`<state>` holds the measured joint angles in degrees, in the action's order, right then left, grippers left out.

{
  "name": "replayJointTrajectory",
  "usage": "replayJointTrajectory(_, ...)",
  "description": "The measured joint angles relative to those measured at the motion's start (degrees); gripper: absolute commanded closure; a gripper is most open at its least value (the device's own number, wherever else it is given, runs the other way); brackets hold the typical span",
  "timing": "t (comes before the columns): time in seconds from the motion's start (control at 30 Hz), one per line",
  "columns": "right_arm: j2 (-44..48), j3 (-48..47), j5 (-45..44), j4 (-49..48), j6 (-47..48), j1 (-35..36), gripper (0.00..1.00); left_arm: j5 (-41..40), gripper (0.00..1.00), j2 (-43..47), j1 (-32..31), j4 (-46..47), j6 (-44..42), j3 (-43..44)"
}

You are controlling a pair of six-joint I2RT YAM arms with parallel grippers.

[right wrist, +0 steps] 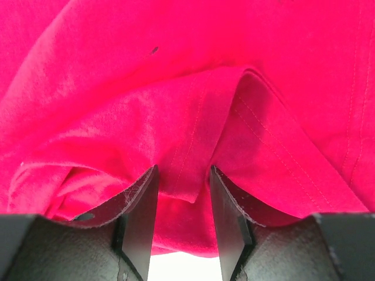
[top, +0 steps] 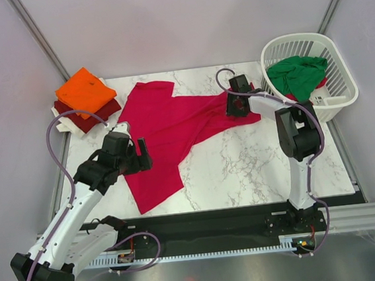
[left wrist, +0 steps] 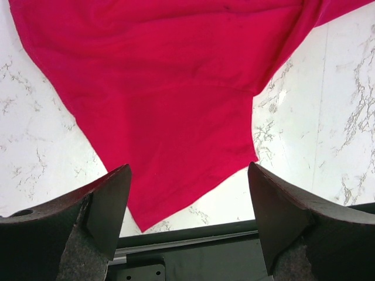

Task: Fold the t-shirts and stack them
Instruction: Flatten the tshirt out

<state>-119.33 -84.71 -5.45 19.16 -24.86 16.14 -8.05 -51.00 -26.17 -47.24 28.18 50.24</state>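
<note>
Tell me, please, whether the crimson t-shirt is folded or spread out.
Spread out: the crimson t-shirt lies open and rumpled across the table, with no neat folds showing.

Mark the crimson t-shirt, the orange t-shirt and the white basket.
crimson t-shirt [top: 166, 126]: top view, middle of its body.
orange t-shirt [top: 85, 90]: top view, centre of folded top.
white basket [top: 340, 72]: top view, right slatted wall.

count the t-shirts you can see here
6: a crimson t-shirt spread mid-table; an orange t-shirt, dark red t-shirt and white t-shirt stacked back left; a green t-shirt and a red t-shirt in the white basket. More may hide under them.
</note>
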Motion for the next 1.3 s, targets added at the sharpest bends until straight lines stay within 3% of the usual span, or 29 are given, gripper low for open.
replayJointTrajectory(0.43,6.1,2.0,-11.3,1.5,2.3,6.0,0.51,0.0,0.12,-0.4,0.0,0.0,0.0,0.0)
replayJointTrajectory(1.0,-0.9,-1.8,-12.9,2.6,3.3,5.8,0.51,0.0,0.12,-0.9,0.0,0.0,0.0,0.0)
replayJointTrajectory(1.13,-1.2,-1.8,-12.9,2.5,3.3,5.8,0.60,0.0,0.12,-0.9,0.0,0.0,0.0,0.0)
replayJointTrajectory(1.3,-1.6,-1.8,-12.9,2.2,3.7,5.8,0.85,0.0,0.12,-0.9,0.0,0.0,0.0,0.0)
